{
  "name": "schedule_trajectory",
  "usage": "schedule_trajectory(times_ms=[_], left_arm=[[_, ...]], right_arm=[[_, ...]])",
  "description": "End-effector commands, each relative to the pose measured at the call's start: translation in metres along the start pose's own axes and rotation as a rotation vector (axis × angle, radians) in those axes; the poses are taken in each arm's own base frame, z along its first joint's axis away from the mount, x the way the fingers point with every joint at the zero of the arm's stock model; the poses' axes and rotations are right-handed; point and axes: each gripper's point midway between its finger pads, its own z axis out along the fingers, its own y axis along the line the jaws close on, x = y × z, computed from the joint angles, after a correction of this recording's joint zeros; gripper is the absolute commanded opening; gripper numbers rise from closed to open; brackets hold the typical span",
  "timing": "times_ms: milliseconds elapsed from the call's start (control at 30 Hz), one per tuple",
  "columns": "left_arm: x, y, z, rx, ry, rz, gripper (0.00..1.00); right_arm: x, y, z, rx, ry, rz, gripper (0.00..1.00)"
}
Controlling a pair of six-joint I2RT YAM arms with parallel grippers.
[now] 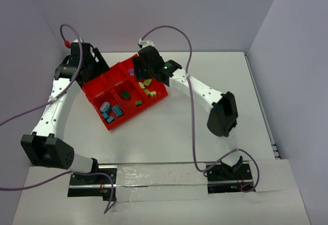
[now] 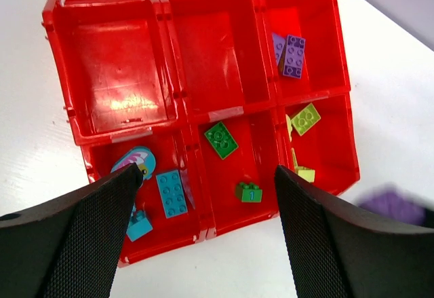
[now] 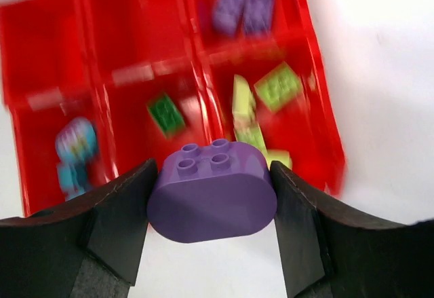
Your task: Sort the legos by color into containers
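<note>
Your right end effector (image 3: 213,176) grips a purple rounded brick (image 3: 211,203) at lower centre, apparently above the blurred red tray (image 3: 135,26). Your left end effector (image 2: 209,179) gapes wide, empty, over it.

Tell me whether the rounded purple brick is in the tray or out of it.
Out. The right gripper clamps the brick between its fingers, over the red tray.

White arms (image 1: 51,109) bear black joints (image 1: 223,113), purple cables (image 1: 193,133).
</note>
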Motion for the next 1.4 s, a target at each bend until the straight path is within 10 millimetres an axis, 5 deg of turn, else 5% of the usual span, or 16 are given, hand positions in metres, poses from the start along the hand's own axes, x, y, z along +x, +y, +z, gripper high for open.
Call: schedule_trajectory(times_ms=[0, 333, 700, 767, 867, 1067, 1267, 1367], left_arm=[[-0.01, 0.005, -0.027, 0.024, -0.059, -0.041, 0.88], [0.005, 0.022, -0.036, 0.005, -0.059, -0.076, 0.88], [0.017, 0.029, -0.034, -0.012, -0.033, -0.081, 0.88], [0.017, 0.031, -0.035, -0.02, -0.035, -0.078, 0.88], [0.016, 0.033, -0.037, -0.031, -0.041, -0.073, 0.88], [0.016, 0.034, -0.04, -0.028, -0.043, -0.079, 0.88], [0.015, 0.03, -0.042, -0.005, -0.052, -0.082, 0.88], [0.012, 0.027, -0.043, 0.015, -0.066, -0.076, 0.87]], right_arm=[[-0.047, -0.013, 0.025, 0.082, -0.103, 0.041, 0.41], [-0.085, -0.004, 0.089, 0.019, -0.304, 0.086, 0.47], [-0.081, -0.013, 0.132, 0.002, -0.355, 0.122, 0.55], [-0.077, -0.014, 0.139, -0.01, -0.35, 0.131, 0.62], [-0.083, -0.008, 0.14, -0.045, -0.367, 0.132, 0.86], [-0.116, 0.001, 0.112, -0.089, -0.433, 0.125, 1.0], [-0.174, -0.013, 0.012, -0.026, -0.531, 0.091, 1.0], [-0.175, -0.044, -0.028, 0.068, -0.515, 0.112, 1.0]])
